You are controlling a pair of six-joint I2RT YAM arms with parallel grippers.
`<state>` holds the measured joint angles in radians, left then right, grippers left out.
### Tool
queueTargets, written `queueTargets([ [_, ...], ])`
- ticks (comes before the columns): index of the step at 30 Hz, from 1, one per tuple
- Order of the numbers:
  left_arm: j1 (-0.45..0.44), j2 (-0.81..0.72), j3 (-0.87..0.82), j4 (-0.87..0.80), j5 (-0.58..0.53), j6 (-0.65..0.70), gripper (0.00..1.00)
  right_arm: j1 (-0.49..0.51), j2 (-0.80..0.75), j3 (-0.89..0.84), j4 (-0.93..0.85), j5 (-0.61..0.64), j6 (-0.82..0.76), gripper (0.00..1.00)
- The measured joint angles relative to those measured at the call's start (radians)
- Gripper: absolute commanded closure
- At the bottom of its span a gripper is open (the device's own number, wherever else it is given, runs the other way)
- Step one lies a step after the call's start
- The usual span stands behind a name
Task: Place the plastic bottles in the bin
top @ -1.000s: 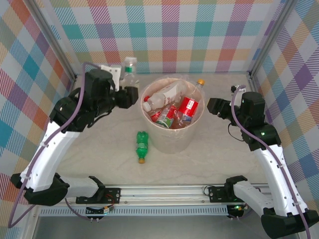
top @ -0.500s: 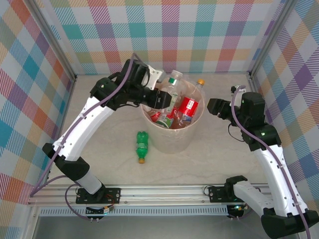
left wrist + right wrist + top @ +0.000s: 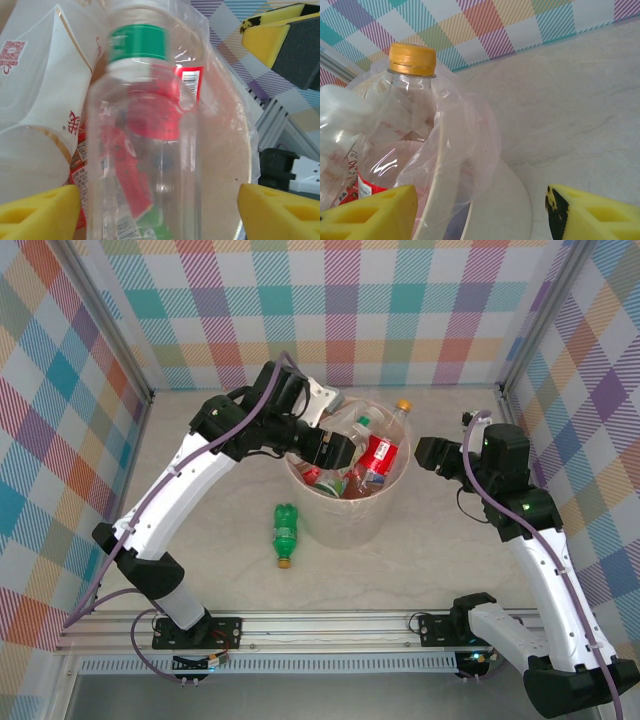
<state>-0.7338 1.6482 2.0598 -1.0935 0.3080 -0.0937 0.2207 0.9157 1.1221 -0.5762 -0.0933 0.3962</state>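
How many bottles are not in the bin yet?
1. The green bottle lies on the table, just left of the bin. The other bottles I can see are inside the bin. The left arm might hide another.

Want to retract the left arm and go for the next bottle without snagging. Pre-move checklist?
1. Left pincer open over the bin: ok.
2. Green-capped clear bottle between its jaws free of contact: cannot tell, blurred.
3. Right pincer open, empty, outside the bin rim: ok.
4. Bin upright: ok.
5. Green bottle lying on the table in front of the bin, unobstructed: ok.
6. All bottles binned: not ok.
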Motion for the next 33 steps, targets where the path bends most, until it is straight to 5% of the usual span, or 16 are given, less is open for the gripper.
queueTargets([
  [33,-0.077,0.067,-0.066,0.160,-0.220,0.049,0.50,0.015,0.097,-0.001,0.095,-0.178,0.089,0.30],
])
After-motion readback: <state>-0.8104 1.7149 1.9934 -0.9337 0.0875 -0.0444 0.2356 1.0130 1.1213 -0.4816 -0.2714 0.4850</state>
